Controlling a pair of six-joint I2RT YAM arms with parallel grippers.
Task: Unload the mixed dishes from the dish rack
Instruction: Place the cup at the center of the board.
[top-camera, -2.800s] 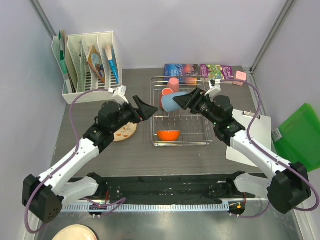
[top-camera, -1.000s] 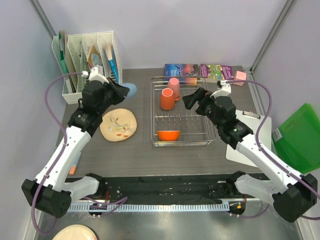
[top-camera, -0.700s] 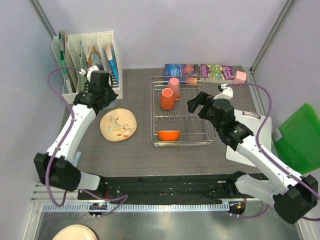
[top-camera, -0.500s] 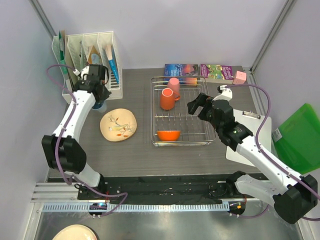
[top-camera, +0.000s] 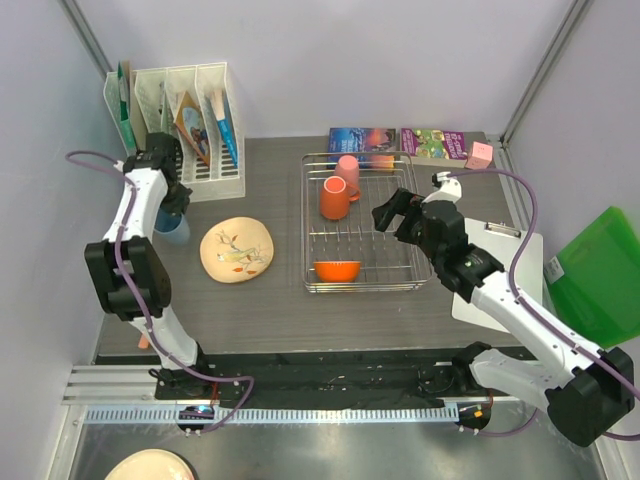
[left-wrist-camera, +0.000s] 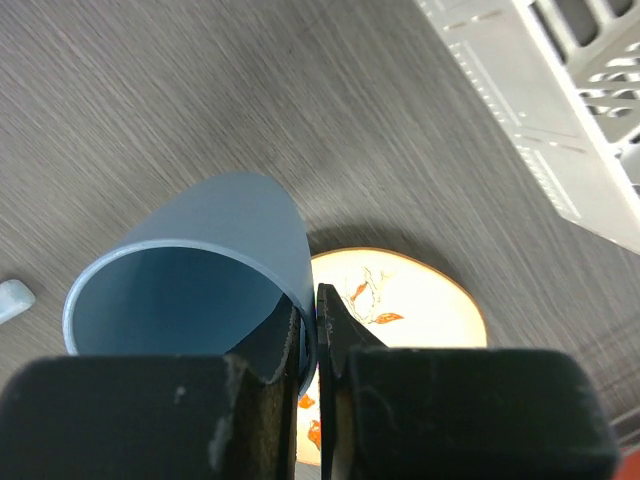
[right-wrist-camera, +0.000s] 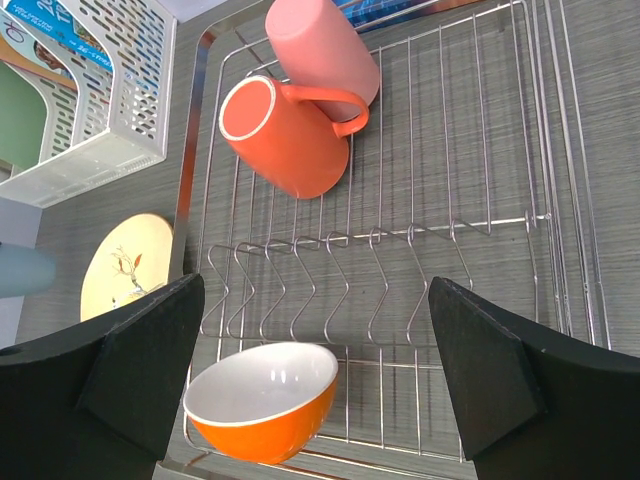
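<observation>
Two of the five dishes were out of the dish rack (top-camera: 418, 262): the cream floral plate (top-camera: 237, 250) lay flat on the worktop (top-camera: 250, 310) to the rack's left, and the light blue cup (left-wrist-camera: 190, 290) was at the worktop's far left, near the white file organiser (top-camera: 190, 178). The left claw (left-wrist-camera: 308, 310) was pinching the cup's wall at the rim, one finger inside and one outside. The cup was tilted, and whether it touched the worktop could not be told. In the rack were the orange mug (right-wrist-camera: 290, 135) and the pink cup (right-wrist-camera: 320, 45), both standing on end and touching at the far end, and the orange bowl (right-wrist-camera: 262, 400), upright at the near end. The right claw (right-wrist-camera: 318, 300) hung spread wide above the rack, holding nothing. So the job looked under halfway done. The books (top-camera: 362, 140) behind the rack and the papers in the organiser bore print too small to read.
</observation>
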